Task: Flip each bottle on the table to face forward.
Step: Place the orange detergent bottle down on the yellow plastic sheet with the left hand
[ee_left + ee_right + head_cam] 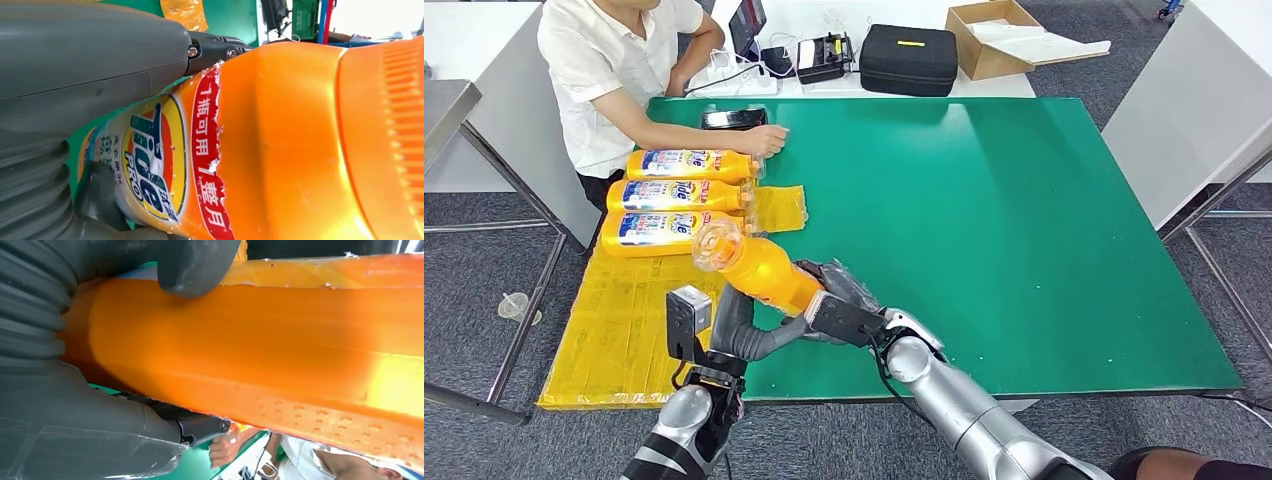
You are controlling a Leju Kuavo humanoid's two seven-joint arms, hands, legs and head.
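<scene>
An orange detergent bottle [762, 270] is held tilted above the front left of the green table [1024, 230], its cap [717, 246] pointing up and to the back left. My left hand [749, 330] grips it from below. My right hand [836, 292] clasps its base end. Up close, the left wrist view shows the bottle's Tide label [150, 160] beside my left hand [80, 65]. In the right wrist view my right hand [80, 405] wraps the plain orange side of the bottle [260, 340]. Three more bottles [686, 163] [676, 194] [662, 230] lie label-up in a row.
The three lying bottles rest on a yellow plastic sheet [624, 320] that hangs over the table's left edge. A seated person's hand [769, 140] touches the farthest bottle. A black device [734, 118], a black case [908, 58] and a cardboard box [999, 38] are at the back.
</scene>
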